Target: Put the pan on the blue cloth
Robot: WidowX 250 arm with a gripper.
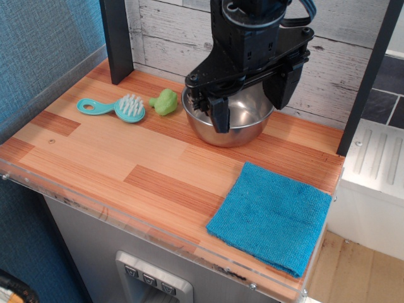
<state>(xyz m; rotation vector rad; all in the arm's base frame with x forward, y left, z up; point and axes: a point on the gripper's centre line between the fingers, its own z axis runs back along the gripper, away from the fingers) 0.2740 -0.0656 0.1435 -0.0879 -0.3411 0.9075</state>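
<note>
Pan (235, 126): steel, round, no long axis; stands on the tabletop (113, 158) toward the back, directly beneath the pincer (249, 95). Pincer: spread wide, one finger down at the pan's near-left rim, the other at the right rim; whether either touches the steel cannot be told. Nothing lifted yet. Cloth (271, 218): blue, flat, apart from the pan, lying at about 5 o'clock from it near the front-right corner. Judged: the carry runs that way. Brush (117, 107) and green toy (165, 101): at the pan's 9 o'clock.
</note>
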